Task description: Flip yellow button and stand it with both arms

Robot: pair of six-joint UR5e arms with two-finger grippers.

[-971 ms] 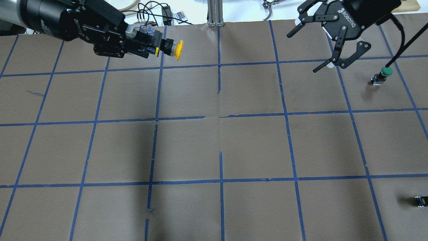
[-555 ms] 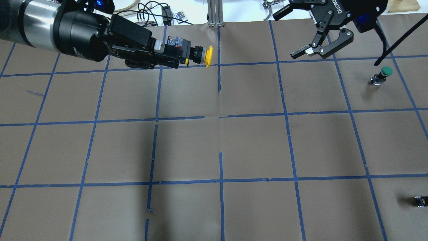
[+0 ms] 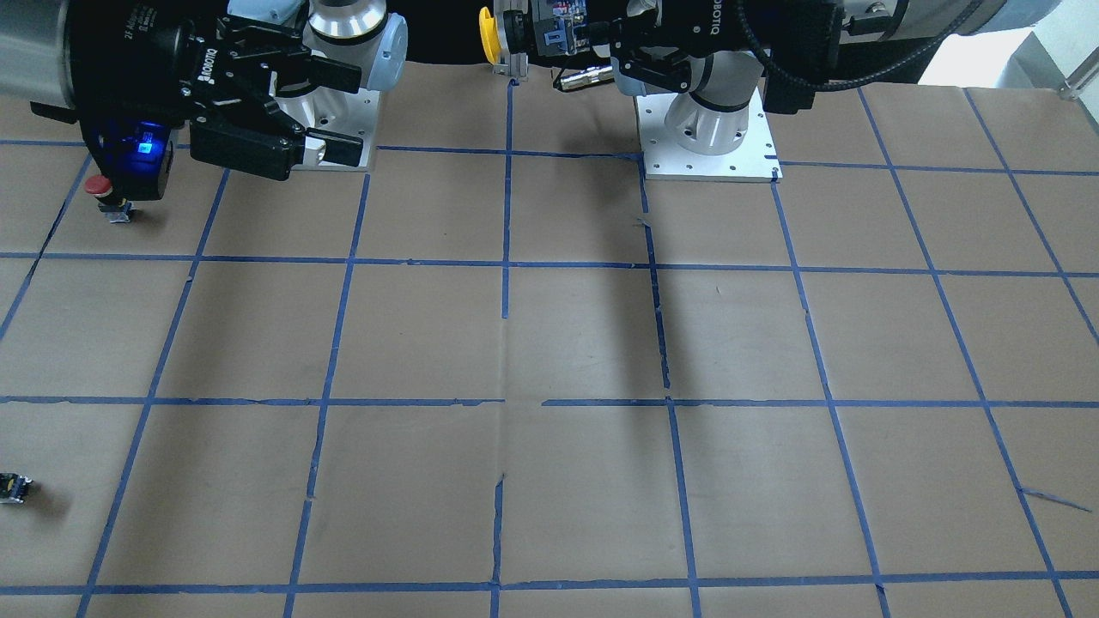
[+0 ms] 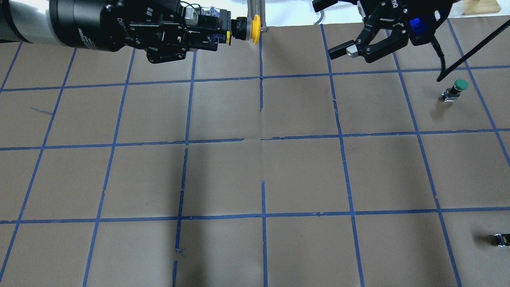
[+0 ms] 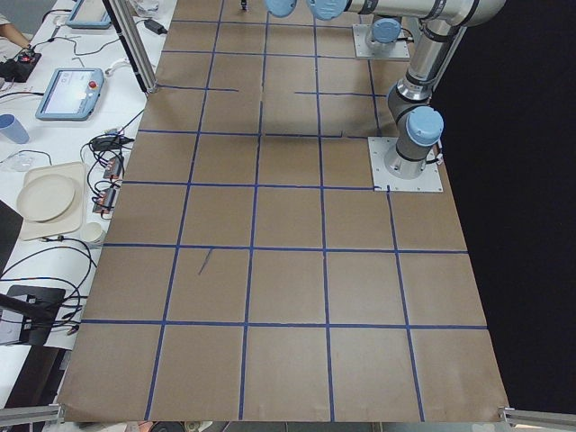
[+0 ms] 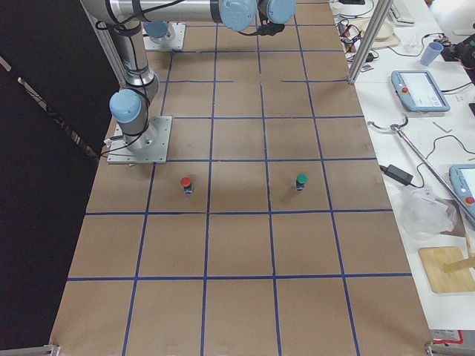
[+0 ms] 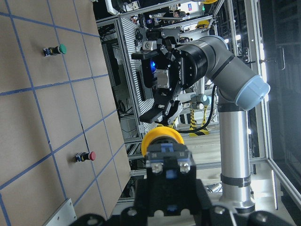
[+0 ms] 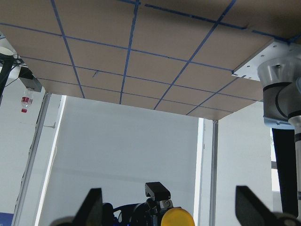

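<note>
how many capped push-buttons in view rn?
3. The yellow button is held aloft in the left gripper. The green button and the red button stand on the table, on the robot's right, red nearer the robot. The button cut off by the picture's edge isn't counted twice.

Robotics lab: blue-taped grid table [image 4: 303, 175], teach pendants [image 6: 419, 90], cables [image 5: 101, 144].

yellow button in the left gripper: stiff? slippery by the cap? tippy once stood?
Probably rigid: the yellow button juts straight from the left gripper. The round cap may twist in a two-finger pinch. Likely top-heavy, wide cap over narrow body, yet the green button stands upright.
</note>
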